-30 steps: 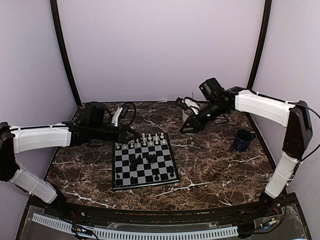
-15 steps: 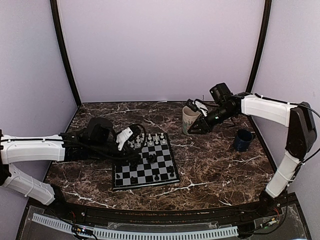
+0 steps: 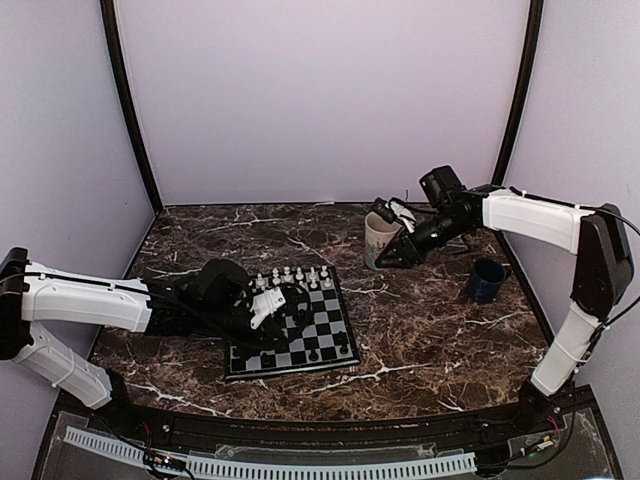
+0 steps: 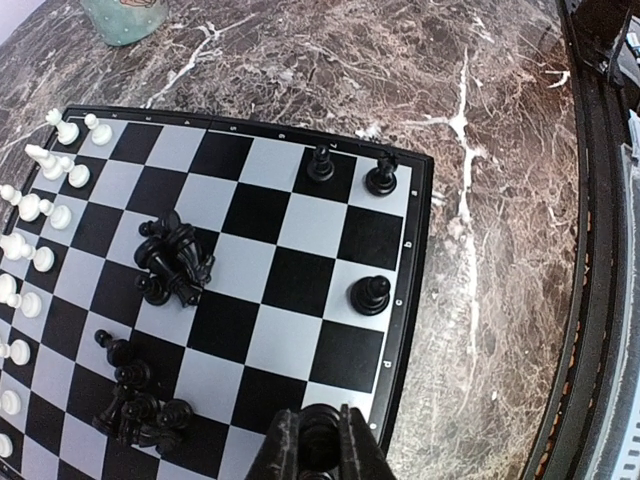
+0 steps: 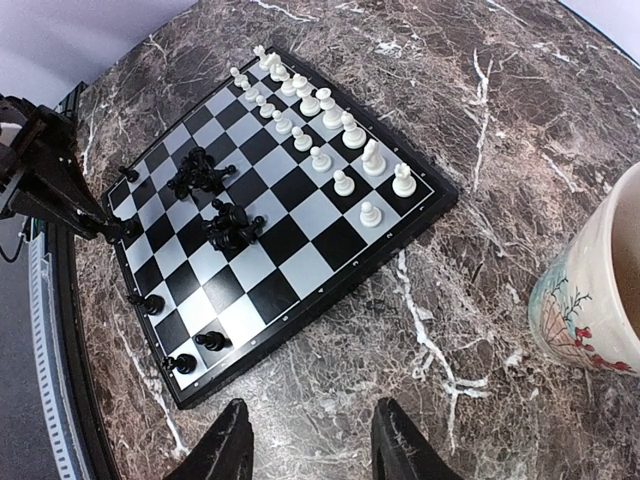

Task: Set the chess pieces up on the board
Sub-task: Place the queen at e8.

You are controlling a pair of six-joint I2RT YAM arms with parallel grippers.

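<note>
The board (image 3: 326,322) lies at the table's middle. White chess pieces (image 3: 295,278) stand in two rows along its far edge. Black pieces lie in two heaps (image 4: 175,260) (image 4: 140,412) mid-board, and five black pieces (image 4: 370,293) stand near the near edge. My left gripper (image 4: 318,448) is shut on a black piece, low over the near edge by the near left corner, and also shows in the top view (image 3: 243,345). My right gripper (image 5: 312,440) is open and empty, above bare marble beside the cream mug (image 3: 378,240).
The cream patterned mug (image 5: 600,290) stands right of the board's far right corner. A dark blue mug (image 3: 486,280) stands at the right, near the wall. Dark marble tabletop (image 3: 440,340) surrounds the board. Booth walls close in the back and both sides.
My left arm swung from beyond the board's far left corner down to its near left corner. My right gripper drew back right early on, uncovering the cream mug, then stayed still.
</note>
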